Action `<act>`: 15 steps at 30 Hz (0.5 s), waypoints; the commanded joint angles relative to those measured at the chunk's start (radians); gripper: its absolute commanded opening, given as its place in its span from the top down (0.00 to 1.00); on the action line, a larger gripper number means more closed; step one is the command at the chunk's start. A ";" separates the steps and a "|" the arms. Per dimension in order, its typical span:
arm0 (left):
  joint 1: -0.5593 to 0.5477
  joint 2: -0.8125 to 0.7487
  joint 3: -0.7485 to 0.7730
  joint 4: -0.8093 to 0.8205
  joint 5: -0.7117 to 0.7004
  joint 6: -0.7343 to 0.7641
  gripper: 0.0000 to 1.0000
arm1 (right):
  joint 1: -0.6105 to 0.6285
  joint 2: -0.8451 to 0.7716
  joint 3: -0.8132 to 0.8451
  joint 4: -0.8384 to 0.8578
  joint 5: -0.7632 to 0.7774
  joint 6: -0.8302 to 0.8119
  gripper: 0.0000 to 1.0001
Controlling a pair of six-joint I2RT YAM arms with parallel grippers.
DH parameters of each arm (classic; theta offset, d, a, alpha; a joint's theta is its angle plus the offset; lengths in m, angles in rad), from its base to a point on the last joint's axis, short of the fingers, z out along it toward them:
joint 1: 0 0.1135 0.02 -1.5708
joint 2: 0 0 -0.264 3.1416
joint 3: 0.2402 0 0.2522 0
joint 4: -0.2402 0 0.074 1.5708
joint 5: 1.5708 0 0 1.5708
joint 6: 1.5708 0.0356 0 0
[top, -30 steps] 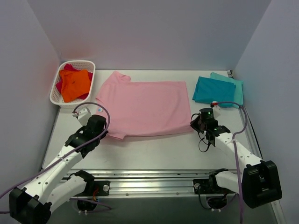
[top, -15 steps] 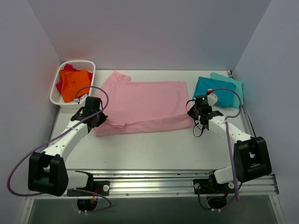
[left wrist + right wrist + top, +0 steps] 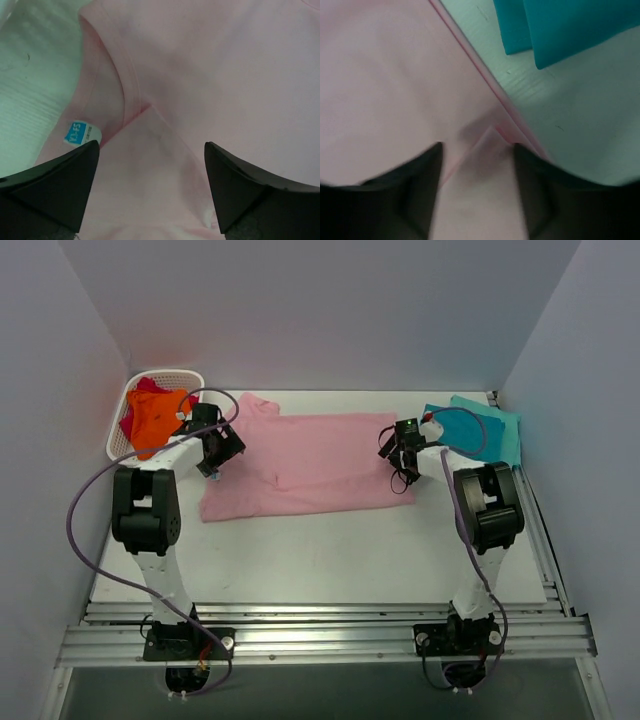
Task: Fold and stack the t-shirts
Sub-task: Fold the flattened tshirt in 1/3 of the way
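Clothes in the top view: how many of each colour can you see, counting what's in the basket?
Pink t-shirt, spread on the table: 1
Teal t-shirt, folded: 1
Turquoise t-shirt, folded under the teal one: 1
Orange garment, in the basket: 1
Red garment, under the orange one: at least 1
Total: 5 visible

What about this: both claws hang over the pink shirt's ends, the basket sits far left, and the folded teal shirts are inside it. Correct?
One slip: the folded teal shirts are not in the basket; the top view shows them on the table at far right. The left claw and right claw do hang over the pink shirt's ends.
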 commanded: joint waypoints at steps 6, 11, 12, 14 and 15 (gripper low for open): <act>0.069 0.034 0.200 -0.049 0.062 0.063 0.06 | -0.010 -0.015 0.186 -0.130 0.176 -0.003 0.00; 0.076 -0.073 0.209 -0.090 -0.006 0.092 0.06 | 0.004 -0.118 0.191 -0.129 0.204 -0.007 0.00; 0.076 -0.095 0.170 -0.087 -0.013 0.093 0.06 | 0.008 -0.128 0.189 -0.132 0.208 -0.010 0.00; 0.073 -0.174 0.114 -0.061 -0.024 0.090 0.06 | 0.024 -0.174 0.160 -0.134 0.210 -0.010 0.00; 0.072 -0.199 0.082 -0.050 -0.021 0.089 0.06 | 0.028 -0.191 0.136 -0.126 0.207 -0.006 0.00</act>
